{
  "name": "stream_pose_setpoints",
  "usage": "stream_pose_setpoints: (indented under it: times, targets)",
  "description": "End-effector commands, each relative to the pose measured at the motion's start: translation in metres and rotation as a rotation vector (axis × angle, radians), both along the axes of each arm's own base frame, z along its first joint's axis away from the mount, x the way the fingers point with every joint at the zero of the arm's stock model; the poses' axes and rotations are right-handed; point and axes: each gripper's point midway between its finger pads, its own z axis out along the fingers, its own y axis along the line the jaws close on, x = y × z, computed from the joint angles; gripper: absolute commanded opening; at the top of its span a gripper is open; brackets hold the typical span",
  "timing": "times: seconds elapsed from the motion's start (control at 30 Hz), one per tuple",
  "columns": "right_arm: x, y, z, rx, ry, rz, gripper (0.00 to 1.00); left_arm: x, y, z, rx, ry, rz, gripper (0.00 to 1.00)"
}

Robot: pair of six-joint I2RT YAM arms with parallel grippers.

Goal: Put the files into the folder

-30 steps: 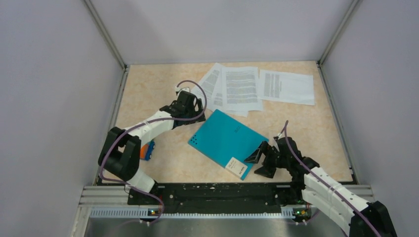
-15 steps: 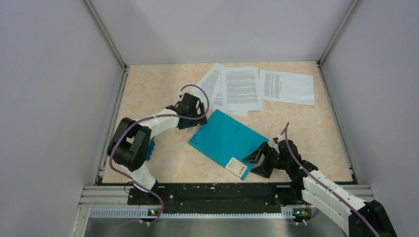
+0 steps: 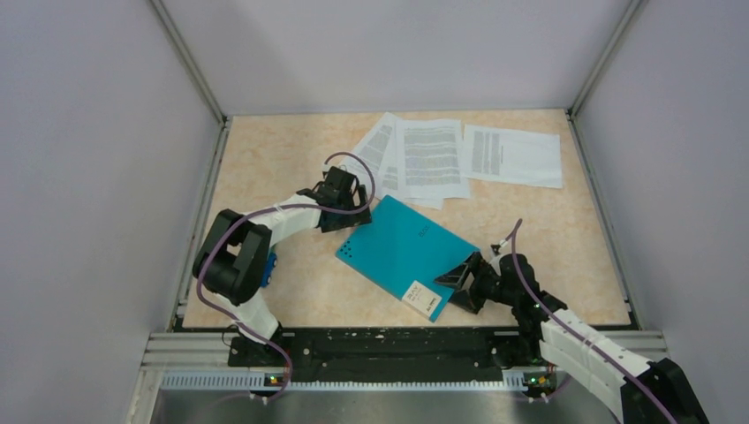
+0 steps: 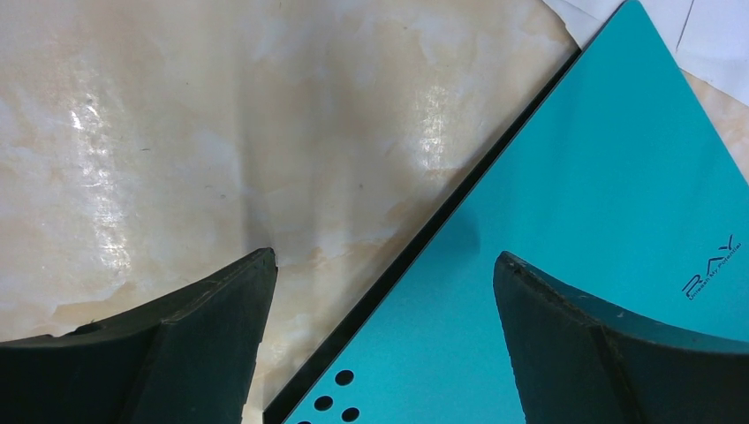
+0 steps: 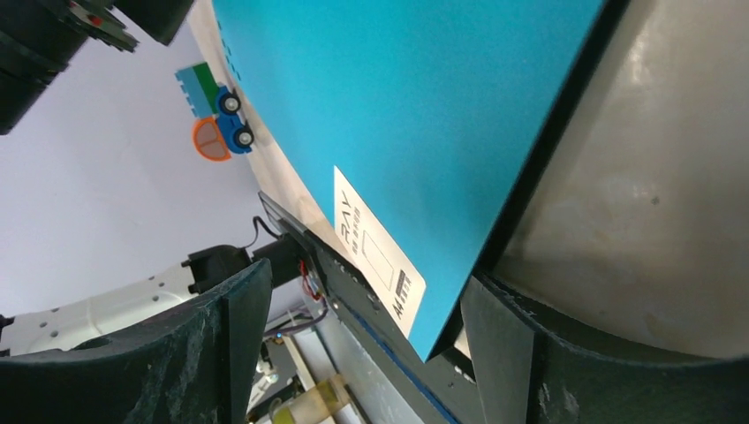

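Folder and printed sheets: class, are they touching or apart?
Touching. In the left wrist view the folder has its far corner lying over the files, with white paper showing either side of it.

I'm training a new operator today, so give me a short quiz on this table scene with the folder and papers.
1. True or false: the folder lies open.
2. The papers lie: A) on top of the folder, B) on the table beyond it, C) in a gripper.
3. Which gripper straddles the folder edge nearest the white label?
Key: 1 false; 2 B; 3 the right gripper.
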Motion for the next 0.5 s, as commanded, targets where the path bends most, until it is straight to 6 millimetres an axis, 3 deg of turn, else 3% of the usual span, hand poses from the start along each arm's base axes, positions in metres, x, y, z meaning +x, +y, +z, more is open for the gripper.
stream_pose_setpoints:
  times: [0.0, 0.3, 0.47]
  targets:
    - [0.008, -0.002, 0.000, 0.029, -0.055, -0.049, 0.75, 0.009, -0.006, 0.005, -0.038, -0.021, -0.003, 0.97]
    - [0.016, -0.010, -0.009, 0.038, -0.125, -0.123, 0.72, 0.006, -0.015, -0.003, -0.087, 0.013, -0.022, 0.96]
    - [0.025, -0.014, -0.003, 0.014, -0.203, -0.143, 0.68, 0.003, -0.022, -0.004, -0.136, 0.035, -0.037, 0.96]
